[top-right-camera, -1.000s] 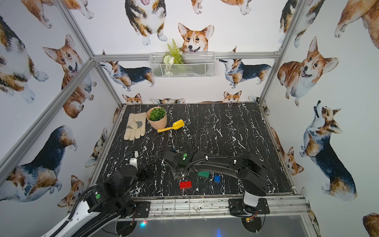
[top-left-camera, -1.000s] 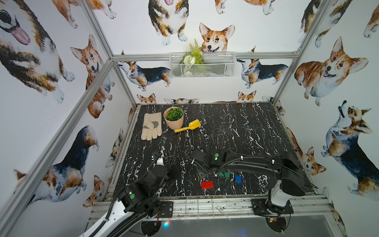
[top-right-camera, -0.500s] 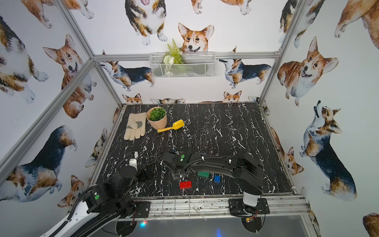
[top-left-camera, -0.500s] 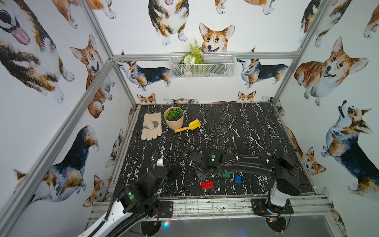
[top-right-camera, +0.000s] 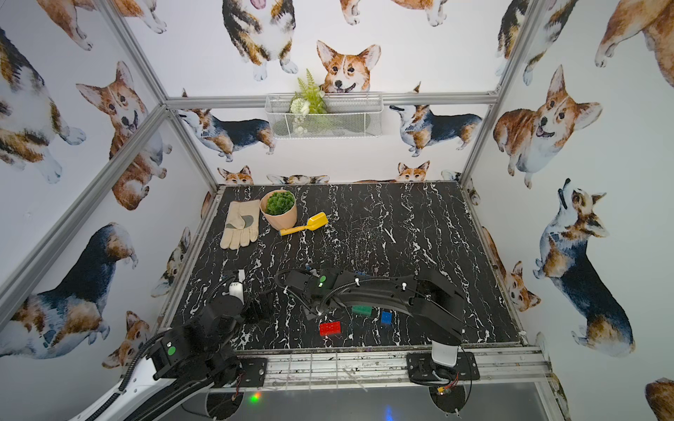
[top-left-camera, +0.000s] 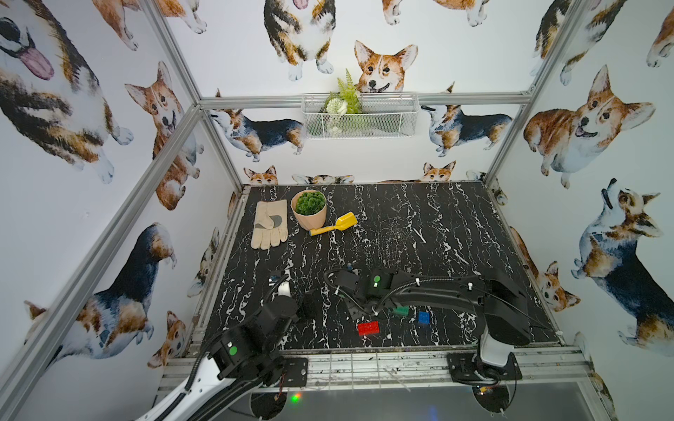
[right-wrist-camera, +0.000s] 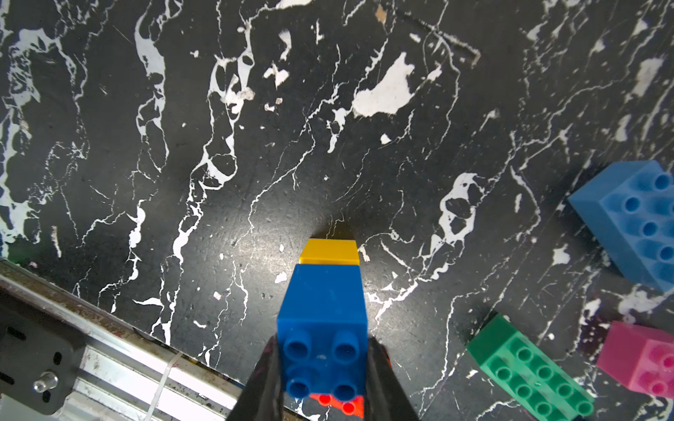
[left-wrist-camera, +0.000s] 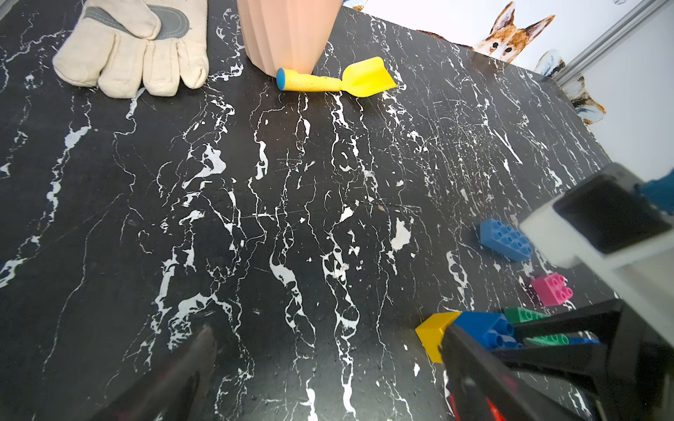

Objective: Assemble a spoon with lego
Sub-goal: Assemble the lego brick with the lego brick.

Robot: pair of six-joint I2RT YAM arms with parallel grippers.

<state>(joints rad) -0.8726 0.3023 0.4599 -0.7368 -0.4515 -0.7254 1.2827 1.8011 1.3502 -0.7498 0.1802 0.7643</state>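
The right arm [top-left-camera: 437, 291] stretches low and sideways, its right gripper [right-wrist-camera: 322, 350] clamped on the blue brick [right-wrist-camera: 322, 302], close over the red brick [top-left-camera: 368, 328]. The left gripper [top-left-camera: 308, 305] hangs with jaws spread wide, well left of that red brick.

The light is bright and even, diffuse from overhead — the black marble table [top-left-camera: 401, 226] carries only short, soft shadows and a dull sheen. Both wrist views stretch toward their edges. In the left wrist view the fingers [left-wrist-camera: 175, 379] of my left gripper [left-wrist-camera: 328, 330] are a dark blur — in the right wrist view the blue brick [right-wrist-camera: 322, 302] is fairly sharp.
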